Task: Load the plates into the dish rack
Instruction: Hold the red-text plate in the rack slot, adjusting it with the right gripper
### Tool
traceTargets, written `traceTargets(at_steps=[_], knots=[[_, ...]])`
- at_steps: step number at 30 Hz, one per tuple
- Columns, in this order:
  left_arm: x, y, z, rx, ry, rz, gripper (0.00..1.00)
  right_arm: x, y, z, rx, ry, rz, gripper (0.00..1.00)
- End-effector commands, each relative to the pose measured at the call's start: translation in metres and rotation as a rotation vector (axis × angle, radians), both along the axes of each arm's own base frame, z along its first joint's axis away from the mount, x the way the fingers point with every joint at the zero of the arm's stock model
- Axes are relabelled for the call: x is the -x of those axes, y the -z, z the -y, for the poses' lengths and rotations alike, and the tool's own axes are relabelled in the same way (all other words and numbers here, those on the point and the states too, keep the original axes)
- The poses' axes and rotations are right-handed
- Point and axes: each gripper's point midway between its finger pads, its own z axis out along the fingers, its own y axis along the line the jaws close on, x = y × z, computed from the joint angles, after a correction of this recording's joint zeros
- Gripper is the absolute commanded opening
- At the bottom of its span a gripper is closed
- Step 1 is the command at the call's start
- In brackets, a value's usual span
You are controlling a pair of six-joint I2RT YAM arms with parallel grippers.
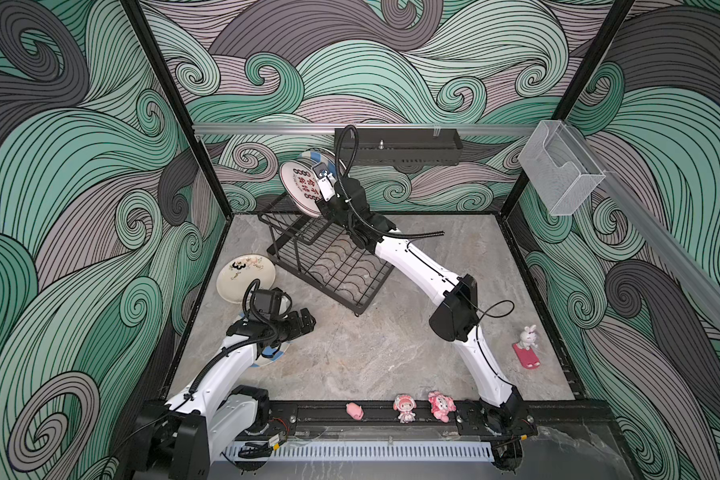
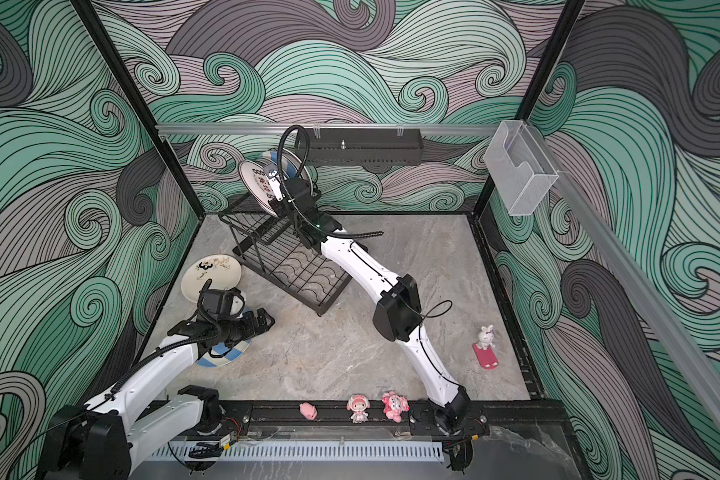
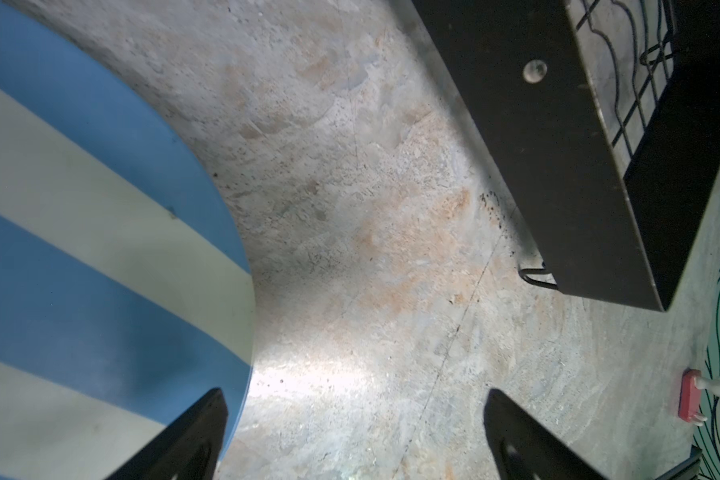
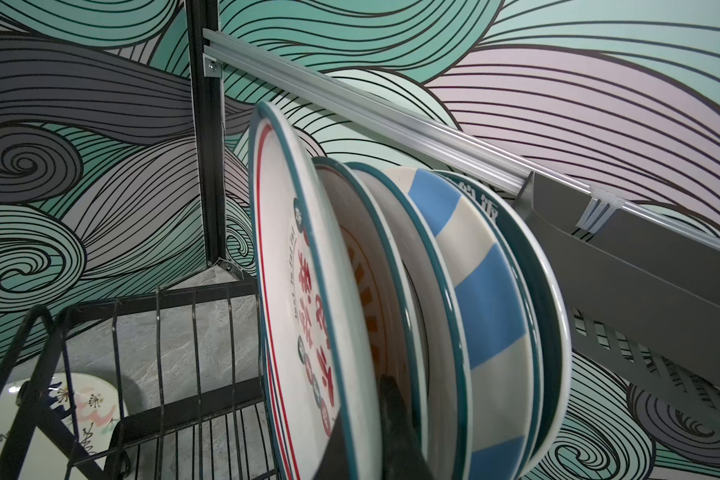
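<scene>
Grey stone-look table top (image 1: 371, 353) lies under everything. On its far left part stands the black wire dish rack (image 1: 329, 266), with a high shelf of slots at the far end and a flat tray of wavy wires nearer. A row of plates (image 4: 474, 291) stands on edge in the high shelf, packed close. At the left end of that row is the round white plate (image 1: 298, 183) with a teal rim and red letters. It tips a little and its top sits higher than its neighbours, so I think it is not all the way down in its slot yet; its bottom edge is hidden. The right gripper (image 1: 321, 174) is clamped on the rim of this white plate, one finger on the front and one behind. To do this step well, it should go down slowly and straight, keep off the next plate, and let go only when the wires hold it. Two more plates lie flat on the near left of the table: a cream plate (image 1: 246, 276) with flowers and a black "3", and a blue and cream striped plate (image 1: 273, 353) partly under the left arm. The left gripper (image 3: 354, 399) hangs just beside the striped plate with its fingers wide apart, holding nothing.
</scene>
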Motion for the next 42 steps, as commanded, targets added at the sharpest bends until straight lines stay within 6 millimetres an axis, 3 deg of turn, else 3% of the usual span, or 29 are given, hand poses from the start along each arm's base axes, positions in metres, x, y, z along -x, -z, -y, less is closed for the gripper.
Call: traceTargets(at_steps=[1,14,29,32,36,42], knots=[[0.003,-0.001,0.002,0.005,0.017,-0.005,0.99,0.000,-0.032,0.011,-0.082,0.026,0.046,0.00],[0.003,0.000,0.000,-0.003,0.012,-0.006,0.99,-0.001,-0.006,-0.009,-0.049,-0.056,0.005,0.00],[0.002,0.000,0.001,-0.002,0.012,-0.008,0.98,0.003,0.003,-0.015,0.012,-0.105,-0.014,0.01],[0.001,0.000,0.001,-0.003,0.014,-0.005,0.99,0.002,-0.008,-0.006,0.001,-0.065,0.000,0.00],[0.002,0.000,0.001,-0.002,0.014,-0.007,0.99,0.004,-0.040,0.006,-0.047,-0.022,0.055,0.00],[0.001,-0.001,0.002,0.001,0.016,-0.008,0.98,0.015,-0.072,0.014,-0.108,-0.042,0.090,0.00]])
